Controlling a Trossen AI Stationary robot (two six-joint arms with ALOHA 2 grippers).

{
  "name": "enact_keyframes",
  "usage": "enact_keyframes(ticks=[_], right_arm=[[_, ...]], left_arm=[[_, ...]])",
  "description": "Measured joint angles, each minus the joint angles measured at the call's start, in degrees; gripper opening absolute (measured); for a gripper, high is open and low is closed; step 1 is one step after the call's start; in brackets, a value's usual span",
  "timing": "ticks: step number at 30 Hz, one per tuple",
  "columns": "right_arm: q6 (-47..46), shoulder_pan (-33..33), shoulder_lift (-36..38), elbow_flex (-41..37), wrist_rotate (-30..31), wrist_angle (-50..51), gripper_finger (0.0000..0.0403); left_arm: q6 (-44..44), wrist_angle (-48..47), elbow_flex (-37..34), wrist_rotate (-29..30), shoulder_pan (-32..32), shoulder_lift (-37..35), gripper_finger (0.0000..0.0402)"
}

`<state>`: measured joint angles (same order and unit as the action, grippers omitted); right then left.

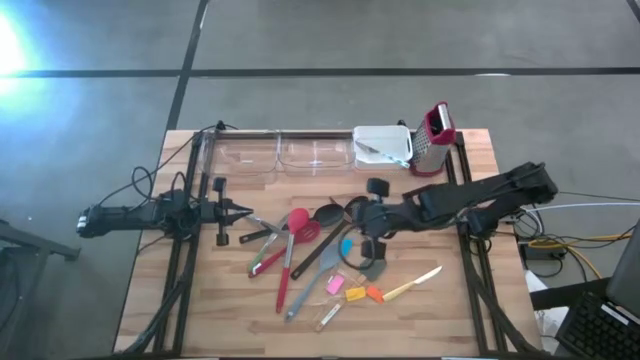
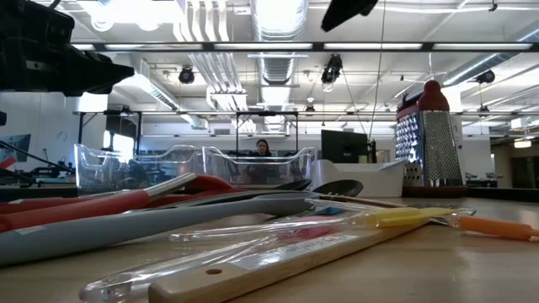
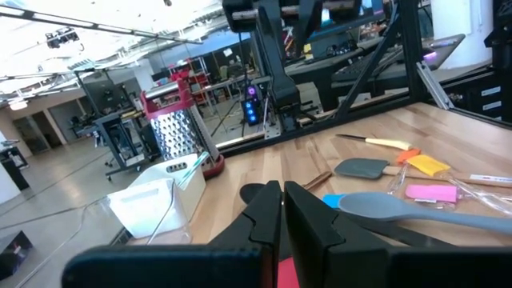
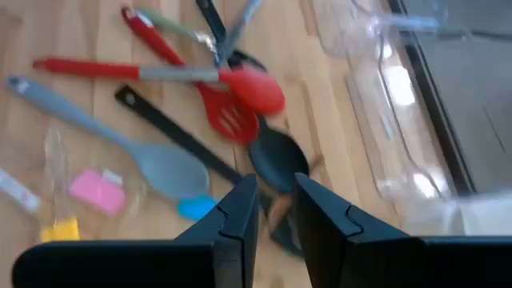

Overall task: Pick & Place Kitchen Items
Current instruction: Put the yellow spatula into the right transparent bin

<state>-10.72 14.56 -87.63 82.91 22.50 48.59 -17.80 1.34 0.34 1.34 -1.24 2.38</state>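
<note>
The kitchen items lie in a loose pile (image 1: 320,250) mid-table: a red spatula (image 4: 232,112), a red spoon (image 4: 256,88), a black spoon (image 4: 276,156), a grey spoon (image 4: 164,168), a pink scraper (image 4: 96,190), a blue scraper (image 4: 196,208) and a yellow-handled knife (image 1: 415,285). My right gripper (image 4: 276,212) hangs above the black spoon at the pile's far right, with its fingers a little apart and nothing between them. My left gripper (image 1: 245,210) waits at the pile's left edge, raised and shut (image 3: 282,212).
Along the far edge stand two clear tubs (image 1: 240,155) (image 1: 315,152), a white tub (image 1: 385,145) and the upright steel grater with a red top (image 1: 433,140). Bare wood shows near the front edge (image 1: 230,320).
</note>
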Motion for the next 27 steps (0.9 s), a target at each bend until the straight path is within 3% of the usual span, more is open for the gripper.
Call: enact_keyframes(ticks=[4,13,27], right_arm=[[1.2,0.1,-3.5,0.0,-0.3,-1.0,0.0080],[1.3,3.0,-8.2,0.0,-8.9,1.2,0.0063],[-5.0,9.7,-12.4,-0.1,-9.3,-1.9,0.0073]], left_arm=[[0.0,0.0,0.0,0.0,0.0,0.6,0.0023],[0.0,0.0,0.0,0.0,0.0,1.0,0.0023],[0.0,0.0,0.0,0.0,0.0,1.2,0.0023]])
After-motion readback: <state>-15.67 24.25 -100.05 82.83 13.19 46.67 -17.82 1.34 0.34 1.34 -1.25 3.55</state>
